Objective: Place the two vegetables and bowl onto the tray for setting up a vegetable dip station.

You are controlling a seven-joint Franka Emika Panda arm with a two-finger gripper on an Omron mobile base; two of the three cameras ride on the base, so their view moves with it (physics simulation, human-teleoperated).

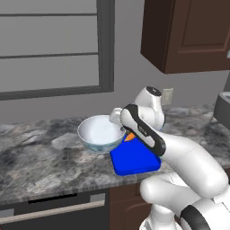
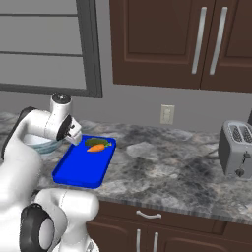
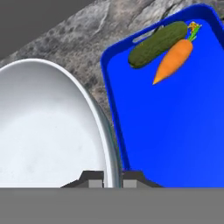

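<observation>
**Bowl gripped at the rim, 2 vegetables already on the tray**

The tool is clamped on the near rim of the bowl, 1 finger inside the wall and 1 outside. Such a thin pinch could let the deep bowl tip or slip during the carry, or land on the vegetables. The bowl sits left of the tray, over the worktop. At the tray's far end lie the cucumber and carrot.
</observation>
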